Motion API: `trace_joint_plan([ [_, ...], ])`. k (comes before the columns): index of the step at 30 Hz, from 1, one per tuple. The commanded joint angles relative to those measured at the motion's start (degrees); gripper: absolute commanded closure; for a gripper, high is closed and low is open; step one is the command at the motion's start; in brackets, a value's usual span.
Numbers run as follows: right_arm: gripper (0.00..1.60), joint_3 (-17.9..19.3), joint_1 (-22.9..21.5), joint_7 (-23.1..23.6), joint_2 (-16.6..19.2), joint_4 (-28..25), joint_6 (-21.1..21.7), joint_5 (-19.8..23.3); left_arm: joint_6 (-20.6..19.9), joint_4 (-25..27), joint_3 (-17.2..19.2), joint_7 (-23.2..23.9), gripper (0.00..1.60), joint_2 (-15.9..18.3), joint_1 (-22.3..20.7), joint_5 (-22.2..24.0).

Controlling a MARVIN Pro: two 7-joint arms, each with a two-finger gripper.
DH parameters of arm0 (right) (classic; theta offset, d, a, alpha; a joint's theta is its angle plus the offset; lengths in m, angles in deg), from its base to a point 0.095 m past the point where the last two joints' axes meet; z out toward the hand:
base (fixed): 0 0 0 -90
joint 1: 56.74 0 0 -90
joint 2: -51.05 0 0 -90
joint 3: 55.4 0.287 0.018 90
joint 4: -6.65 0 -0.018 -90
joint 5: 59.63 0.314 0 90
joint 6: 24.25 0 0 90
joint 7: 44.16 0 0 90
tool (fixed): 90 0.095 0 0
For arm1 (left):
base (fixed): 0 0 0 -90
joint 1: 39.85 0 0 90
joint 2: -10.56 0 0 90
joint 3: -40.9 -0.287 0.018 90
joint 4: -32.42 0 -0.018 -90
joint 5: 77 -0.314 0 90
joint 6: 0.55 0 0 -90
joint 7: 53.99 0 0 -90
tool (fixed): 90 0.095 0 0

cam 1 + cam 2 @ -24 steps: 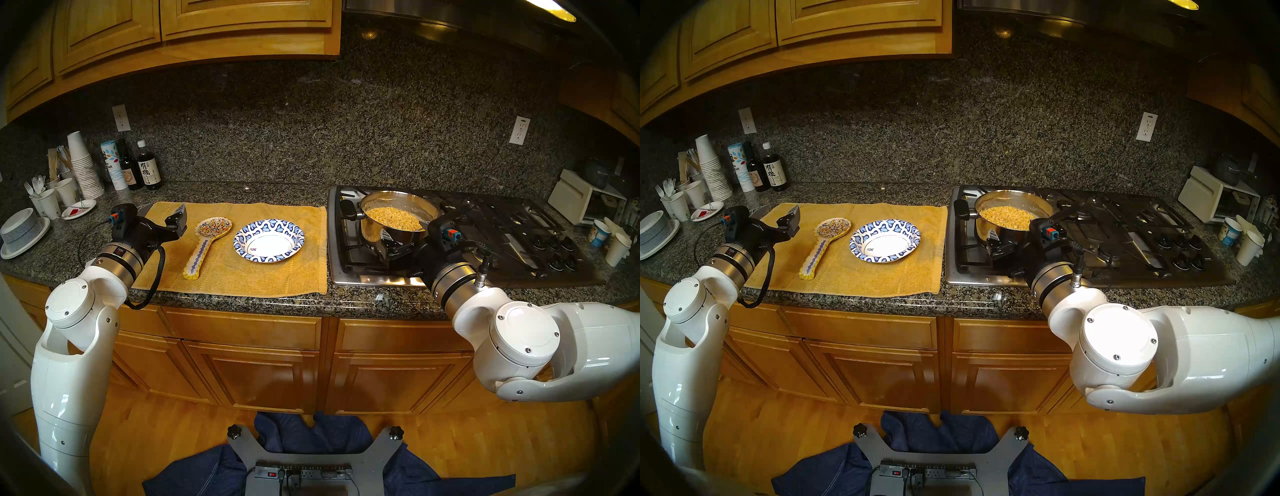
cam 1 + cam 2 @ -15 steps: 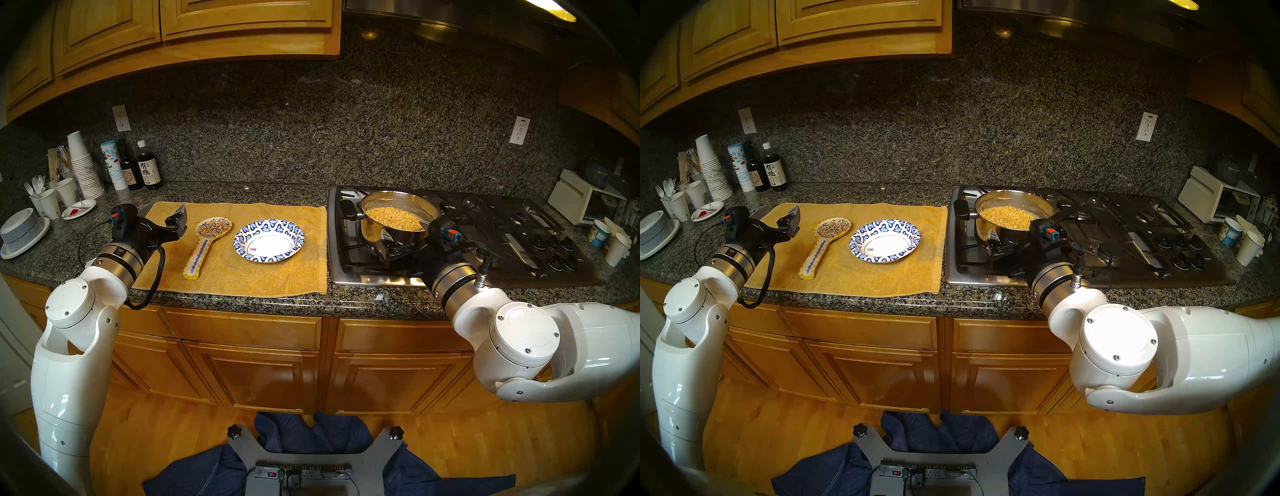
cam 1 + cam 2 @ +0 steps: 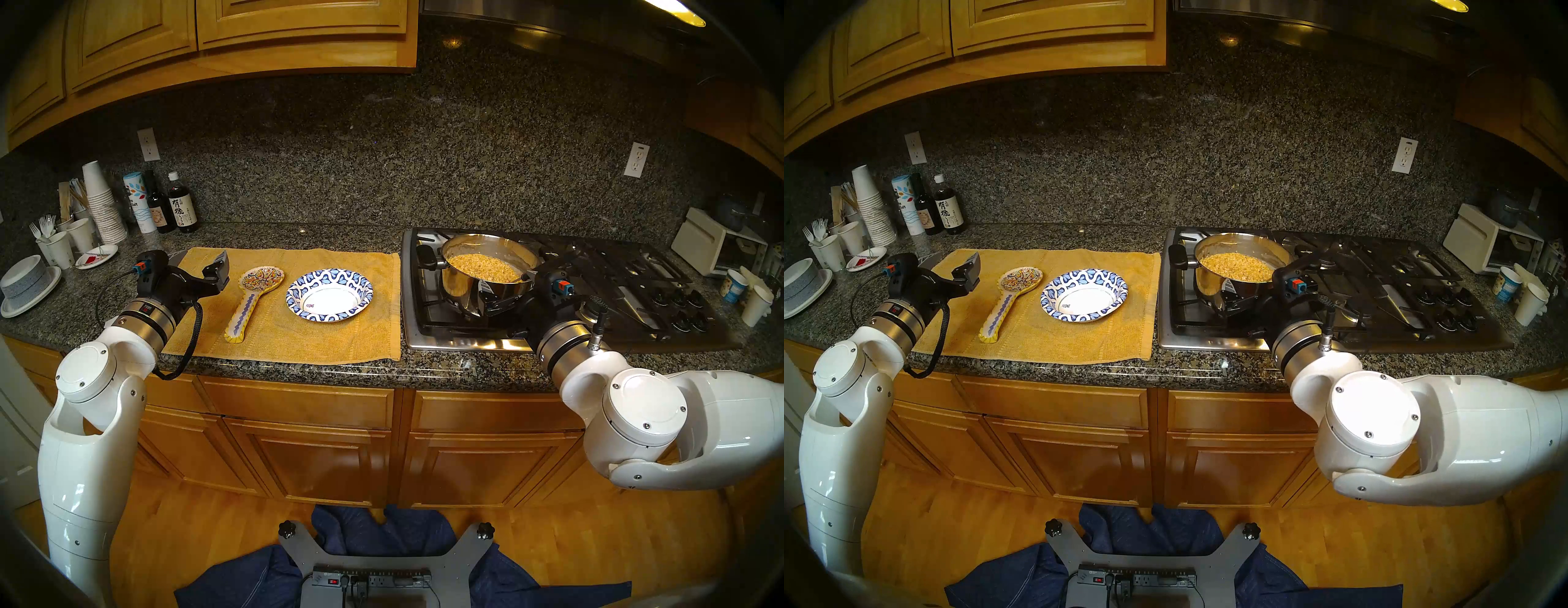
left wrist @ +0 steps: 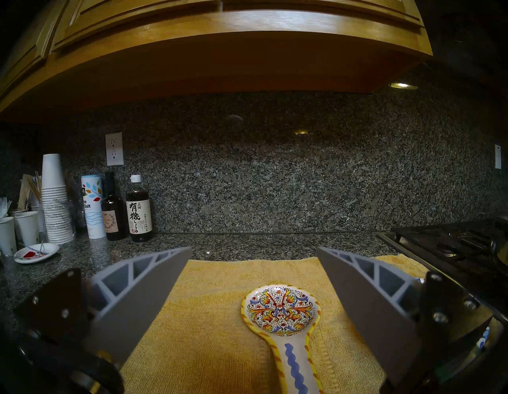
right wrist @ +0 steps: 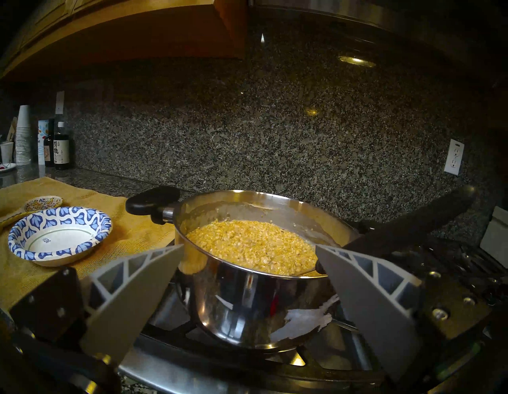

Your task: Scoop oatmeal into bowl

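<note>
Right gripper (image 5: 248, 247): jaws spread wide, holding nothing, level in front of the pot at lower centre of the right wrist view.
Left gripper (image 4: 254, 251): jaws wide apart and empty, over the left end of the yellow towel (image 3: 297, 339).
Pot (image 5: 247, 302): shiny steel, on the stove (image 3: 445, 335) grate, right of centre in the head view; short black side handle (image 5: 152, 202) toward the upper left.
Oatmeal (image 5: 251, 246): tan-yellow, grainy, fills the pot's lower part; a smear rings the inner wall above it.
Bowl (image 3: 329, 294): blue-and-white patterned rim, white centre bare; on the towel, left of the stove, apart from the pot.
Spoon rest (image 3: 254, 301): painted ceramic, nothing on it, just left of the bowl.
Black handle (image 5: 412, 223): long, slants to the upper right from the pot's rim; its lower end is hidden behind the right finger (image 5: 371, 302), so what it belongs to cannot be told.
Cut off: bowl nearly hidden in the left wrist view; only a sliver at the lower right edge.
</note>
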Motion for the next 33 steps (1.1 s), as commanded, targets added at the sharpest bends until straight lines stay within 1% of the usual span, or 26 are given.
trace_joint_plan([
  [1, 0.0, 1.24, -1.24, -0.28, 1.34, -0.28, -0.69, -0.45, 0.64, 1.42, 0.55, -0.02, 0.0, 0.19, -1.12, 0.12],
  [10, 0.0, 1.32, -1.47, -0.62, 4.01, 0.2, -1.13, -0.18, 0.63, 1.41, 0.55, -0.02, 0.0, 0.21, -1.12, 0.13],
  [19, 0.0, 0.92, -1.44, -1.87, 4.92, 0.73, -1.6, -0.15, 0.64, 1.41, 0.54, -0.03, 0.0, 0.21, -1.11, 0.13],
  [24, 0.0, 1.07, -1.48, -1.41, 5.24, 1.43, -1.82, 0.13, 0.64, 1.41, 0.54, -0.04, 0.0, 0.22, -1.11, 0.14],
  [26, 0.0, 1.17, -1.51, -1.3, 5.17, 1.71, -1.85, 0.21, 0.64, 1.41, 0.54, -0.04, 0.0, 0.22, -1.11, 0.14],
  [33, 0.0, 1.71, -1.96, -2.39, 2.51, 4.53, -1.53, 0.56, 0.64, 1.41, 0.54, -0.04, 0.0, 0.22, -1.11, 0.14],
])
